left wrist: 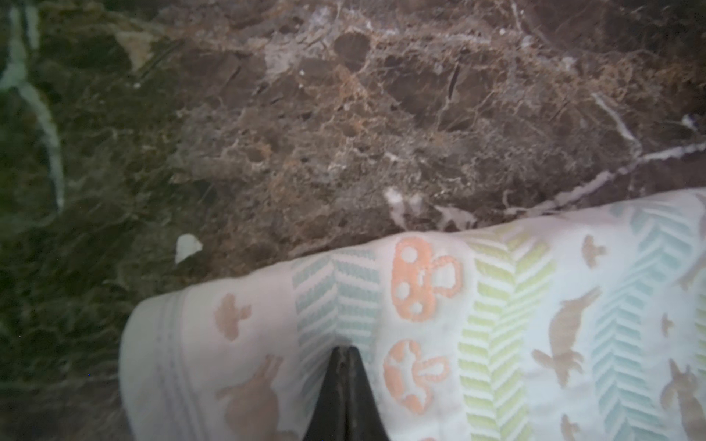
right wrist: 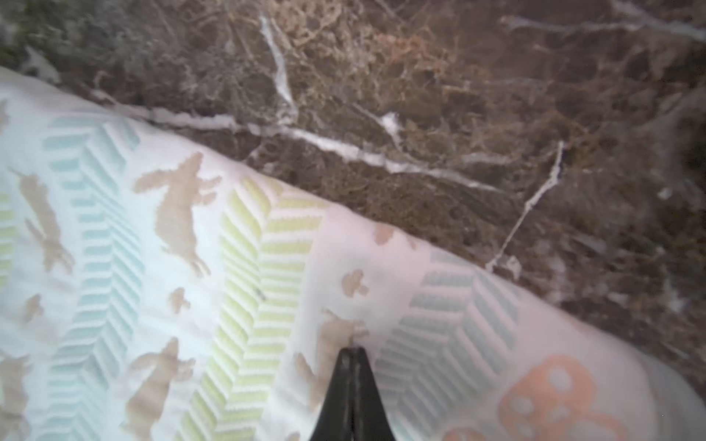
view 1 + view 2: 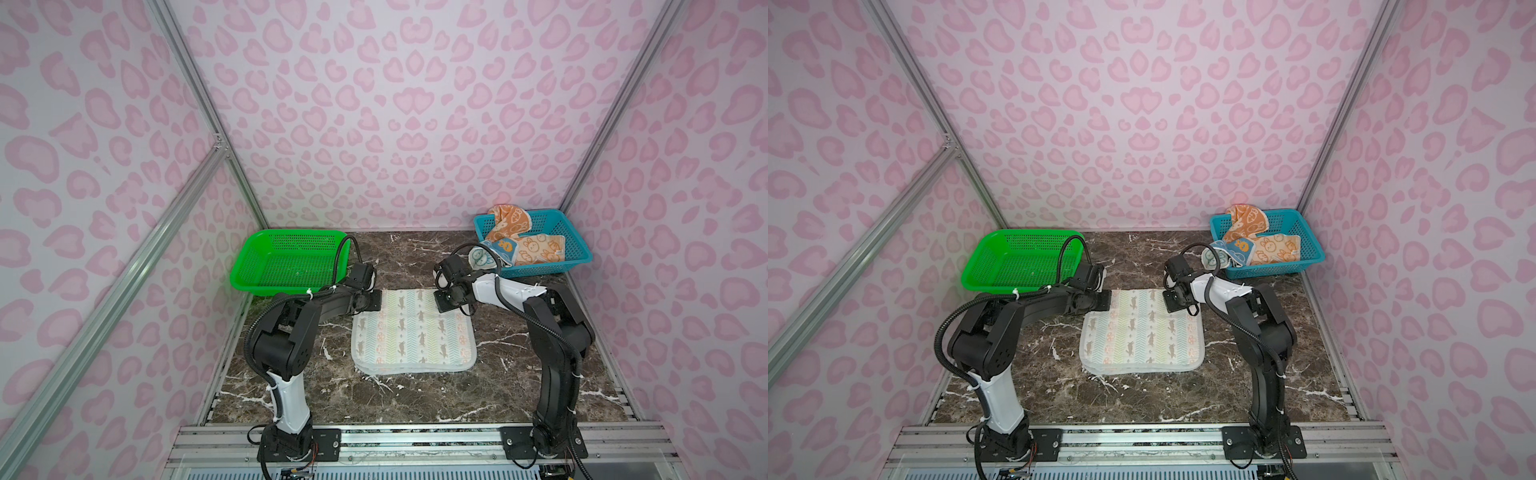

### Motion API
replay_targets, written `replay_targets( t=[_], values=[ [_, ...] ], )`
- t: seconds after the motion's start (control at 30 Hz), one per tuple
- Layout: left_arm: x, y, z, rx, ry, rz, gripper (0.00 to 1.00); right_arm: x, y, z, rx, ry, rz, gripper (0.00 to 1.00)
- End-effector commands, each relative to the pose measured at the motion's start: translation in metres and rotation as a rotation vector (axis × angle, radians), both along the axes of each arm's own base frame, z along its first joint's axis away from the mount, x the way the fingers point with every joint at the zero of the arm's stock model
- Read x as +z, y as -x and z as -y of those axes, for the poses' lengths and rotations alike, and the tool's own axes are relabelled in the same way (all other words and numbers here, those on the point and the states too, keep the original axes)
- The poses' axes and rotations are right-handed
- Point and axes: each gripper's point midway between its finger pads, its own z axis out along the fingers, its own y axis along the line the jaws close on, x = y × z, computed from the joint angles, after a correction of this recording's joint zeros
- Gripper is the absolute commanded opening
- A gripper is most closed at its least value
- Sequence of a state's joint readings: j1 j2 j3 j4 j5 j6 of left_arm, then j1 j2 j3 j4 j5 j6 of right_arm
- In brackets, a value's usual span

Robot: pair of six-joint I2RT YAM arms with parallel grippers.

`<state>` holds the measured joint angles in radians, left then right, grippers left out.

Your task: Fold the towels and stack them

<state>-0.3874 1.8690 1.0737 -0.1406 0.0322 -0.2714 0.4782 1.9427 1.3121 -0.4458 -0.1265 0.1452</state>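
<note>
- Marble tabletop [image 3: 415,395]: bears the whole scene.
- Chevron towel [image 3: 411,336]: lies flat at the centre in both top views, apparently doubled, with layered edges at 6 o'clock. Judged light, limp and unbreakable, it would sag if held at one point, so it is best pinched at two corners of one edge.
- Green mesh basket [image 3: 291,266]: stands at 10 o'clock from the chevron towel.
- Blue mesh basket [image 3: 536,270]: stands at 2 o'clock and holds two crumpled cloths.
- Orange bunny towel [image 3: 536,249]: heaped inside, unfolded.
- Blue bunny towel [image 3: 503,249]: drapes over the basket's 8 o'clock rim.
- Left gripper [image 1: 344,351]: clenched at the towel's 11 o'clock corner; the cloth lies smooth under its tip, judged not pinched.
- Right gripper [image 2: 353,351]: likewise clenched, at the 1 o'clock corner.
</note>
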Motion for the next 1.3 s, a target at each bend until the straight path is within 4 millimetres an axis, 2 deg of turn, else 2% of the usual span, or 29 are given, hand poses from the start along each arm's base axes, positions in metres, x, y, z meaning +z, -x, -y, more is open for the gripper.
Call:
replay_targets(
  t=[0.0, 0.1, 0.2, 0.27, 0.37, 0.53, 0.63, 0.73, 0.77, 0.8, 0.87, 0.97, 1.07, 1.2, 1.27],
  values=[
    [0.013, 0.004, -0.002, -0.021, -0.016, -0.004, 0.03, 0.018, -0.005, 0.001, 0.006, -0.005, 0.033, 0.06],
    [0.037, -0.006, 0.016, -0.069, 0.06, 0.032, 0.03, 0.029, -0.018, 0.0, -0.021, -0.019, 0.061, 0.06],
    [0.058, -0.014, 0.034, -0.114, 0.121, 0.061, 0.03, 0.021, -0.029, 0.006, -0.074, 0.03, 0.051, 0.03],
    [0.063, -0.017, 0.044, -0.14, 0.142, 0.071, 0.03, 0.008, -0.033, 0.013, -0.112, 0.069, 0.019, 0.01],
    [0.05, -0.023, 0.043, -0.123, 0.118, 0.047, 0.03, -0.002, -0.043, 0.019, -0.165, 0.095, 0.007, 0.0],
    [0.007, -0.019, 0.026, -0.04, 0.065, -0.043, 0.03, -0.022, -0.046, 0.035, -0.239, 0.114, -0.018, 0.0],
    [-0.011, -0.018, 0.014, -0.008, 0.033, -0.073, 0.03, -0.027, -0.045, 0.037, -0.239, 0.106, -0.028, 0.0],
    [-0.02, -0.017, 0.004, 0.009, 0.004, -0.097, 0.03, -0.024, -0.045, 0.042, -0.235, 0.122, -0.025, 0.0],
    [-0.019, -0.017, 0.004, 0.01, 0.004, -0.097, 0.03, -0.017, -0.047, 0.043, -0.24, 0.122, -0.006, 0.0],
    [-0.018, -0.017, 0.003, 0.009, 0.006, -0.092, 0.03, -0.021, -0.039, 0.05, -0.244, 0.136, -0.014, 0.0],
    [-0.014, -0.016, 0.001, 0.012, 0.0, -0.083, 0.03, -0.017, -0.039, 0.058, -0.265, 0.142, 0.007, 0.0],
    [-0.012, -0.015, 0.001, 0.003, 0.0, -0.079, 0.03, -0.025, -0.036, 0.069, -0.288, 0.14, -0.024, 0.0],
    [-0.01, -0.014, 0.005, -0.008, 0.019, -0.086, 0.03, -0.031, -0.034, 0.073, -0.277, 0.15, -0.055, 0.0],
    [0.004, -0.014, 0.012, -0.029, 0.064, -0.066, 0.03, -0.016, -0.037, 0.071, -0.272, 0.122, -0.013, 0.0],
    [0.015, -0.016, 0.013, -0.03, 0.07, -0.043, 0.03, -0.007, -0.039, 0.072, -0.276, 0.111, 0.008, 0.03]
  ],
)
